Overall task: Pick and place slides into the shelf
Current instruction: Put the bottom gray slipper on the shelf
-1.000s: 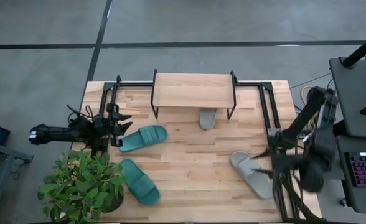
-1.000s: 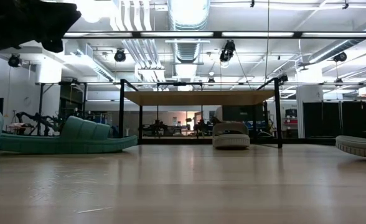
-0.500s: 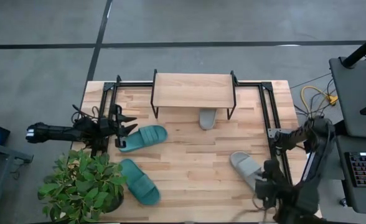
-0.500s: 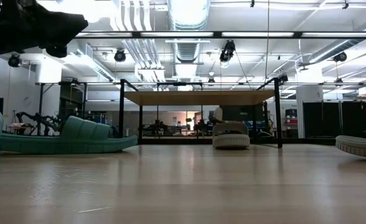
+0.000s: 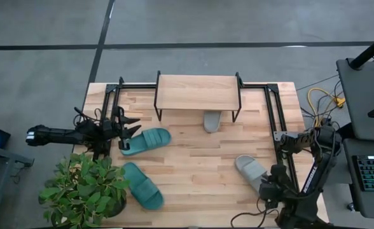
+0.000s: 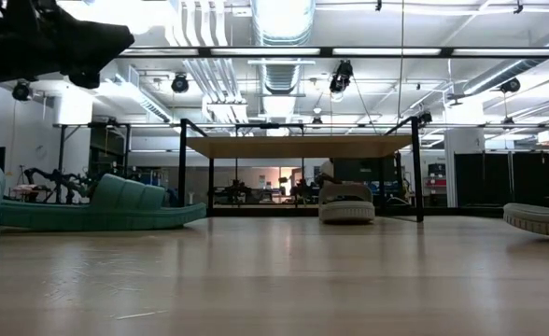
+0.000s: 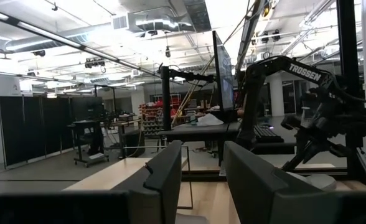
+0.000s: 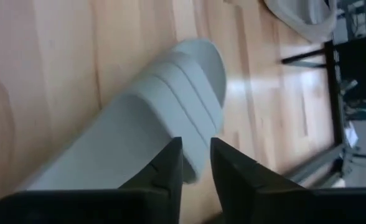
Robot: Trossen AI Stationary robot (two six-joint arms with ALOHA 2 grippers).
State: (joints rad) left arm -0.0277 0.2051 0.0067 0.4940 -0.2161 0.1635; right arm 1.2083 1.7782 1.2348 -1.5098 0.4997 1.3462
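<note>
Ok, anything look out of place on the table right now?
Nothing damaged or spilled. One grey slide sits under the shelf; the other grey slide and both teal slides lie loose at odd angles.

Grey floor (image 5: 47, 76) crossed by dark lines surrounds the wooden desk (image 5: 193, 159); overhead, ceiling ducts (image 6: 284, 23) and strip lights (image 6: 387, 51).
</note>
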